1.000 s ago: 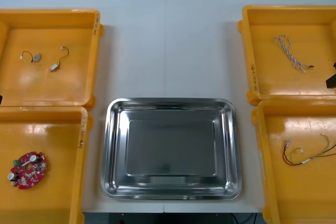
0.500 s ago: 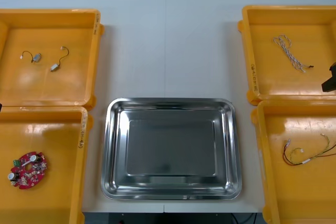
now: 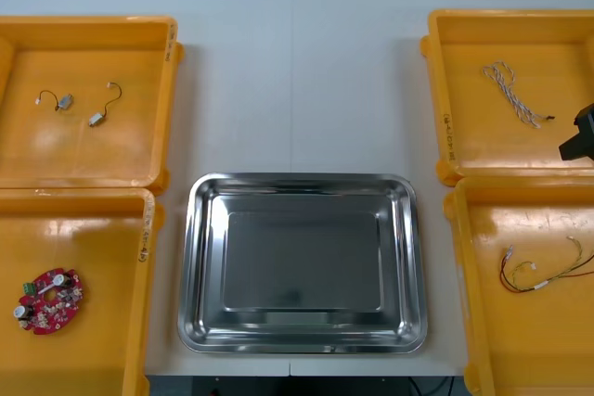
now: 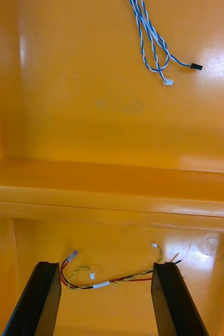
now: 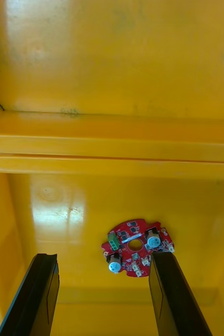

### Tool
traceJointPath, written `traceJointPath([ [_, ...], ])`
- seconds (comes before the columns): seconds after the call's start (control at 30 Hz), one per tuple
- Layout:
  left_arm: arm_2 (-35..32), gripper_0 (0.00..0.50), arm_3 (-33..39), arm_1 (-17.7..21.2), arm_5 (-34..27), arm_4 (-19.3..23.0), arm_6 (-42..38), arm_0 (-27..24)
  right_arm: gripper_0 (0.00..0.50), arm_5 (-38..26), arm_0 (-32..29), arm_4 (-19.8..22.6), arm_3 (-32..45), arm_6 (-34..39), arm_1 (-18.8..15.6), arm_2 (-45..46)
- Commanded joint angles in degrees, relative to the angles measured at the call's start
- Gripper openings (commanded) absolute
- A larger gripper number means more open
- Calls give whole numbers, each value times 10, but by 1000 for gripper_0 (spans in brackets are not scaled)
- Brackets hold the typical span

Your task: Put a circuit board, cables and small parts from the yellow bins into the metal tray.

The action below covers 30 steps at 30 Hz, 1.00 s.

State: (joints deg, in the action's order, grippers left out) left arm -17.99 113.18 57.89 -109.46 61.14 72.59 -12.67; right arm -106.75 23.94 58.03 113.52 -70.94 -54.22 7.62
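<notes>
Front view: a bare, shiny metal tray (image 3: 302,261) lies at lower centre with nothing in it, flanked by four yellow bins. The upper-left bin (image 3: 88,150) holds two small metal parts (image 3: 96,119). The lower-left bin (image 3: 93,248) holds the round red circuit board (image 3: 48,300). The upper-right bin (image 3: 483,141) holds the blue and white cable (image 3: 513,93), and the lower-right bin (image 3: 520,340) holds the red and yellow cable (image 3: 543,273). The right gripper (image 3: 580,136) enters as a black shape at the right edge, over the upper-right bin's near wall; the frame cuts most of it off. All four bins run off the frame, and the small parts are too small to tell their kind.

Right wrist view: the right gripper (image 4: 105,268) hangs with its fingers (image 4: 38,299) spread and nothing between them. The red and yellow cable (image 4: 112,281) lies on the bin floor beneath, in line with the gap. The blue and white cable (image 4: 153,47) lies beyond the bin walls, its far end cut off. A good pick would likely drop straight down, centre the gap where the strands run together, and close just above the floor without scraping it. Height above the floor is hard to judge.

Left wrist view: the left gripper (image 5: 104,257) is likewise spread and empty above the circuit board (image 5: 135,247), which sits off-centre, close to one finger. Centring first, then gripping across the rim clear of the raised components, seems wise.
</notes>
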Motion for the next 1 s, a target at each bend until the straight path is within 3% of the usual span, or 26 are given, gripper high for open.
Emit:
traceJointPath([
  [0.03,-28,500,3,10,-5,-7,-51,19,500,12,-15,9,28,-35,-10,15],
  [0.43,-64,500,31,2,28,-16,-85,83,500,44,-65,18,62,-39,-27,15],
  [1.0,-83,500,40,-74,77,-62,-126,124,500,48,-129,32,68,-35,-48,65],
])
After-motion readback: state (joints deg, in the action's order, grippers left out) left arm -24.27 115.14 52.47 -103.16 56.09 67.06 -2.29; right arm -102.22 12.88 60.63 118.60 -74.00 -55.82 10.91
